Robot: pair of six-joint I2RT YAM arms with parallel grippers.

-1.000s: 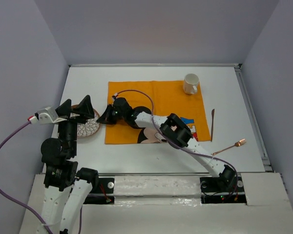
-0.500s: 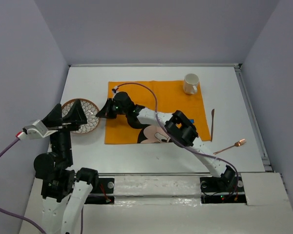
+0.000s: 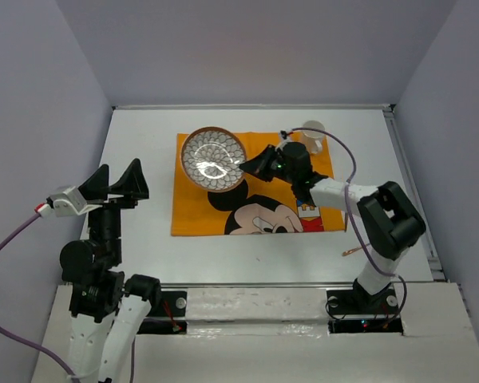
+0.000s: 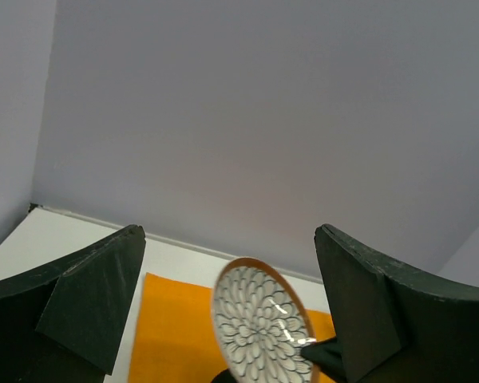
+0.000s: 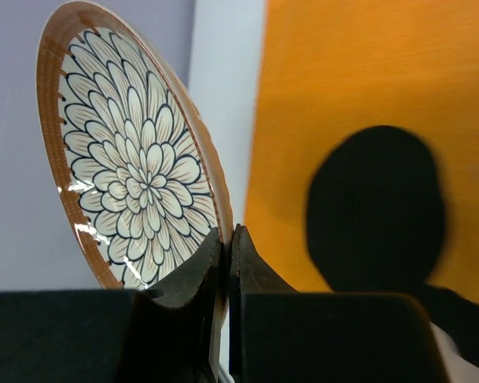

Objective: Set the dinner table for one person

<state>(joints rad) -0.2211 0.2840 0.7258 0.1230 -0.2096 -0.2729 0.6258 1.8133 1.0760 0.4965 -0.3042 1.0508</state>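
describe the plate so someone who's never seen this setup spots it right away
On the white table lies an orange Mickey Mouse placemat. Above its far-left corner the right end effector pinches the rim of a round plate: brown edge, dark petal pattern, unlike the plain white mug.

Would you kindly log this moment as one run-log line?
right hand: shut on plate rim, plate tilted above orange placemat | left hand: open, empty | mug: on placemat, far right corner

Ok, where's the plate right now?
In the top view, the plate hangs over the far-left corner of the orange placemat, rim pinched by the right gripper.
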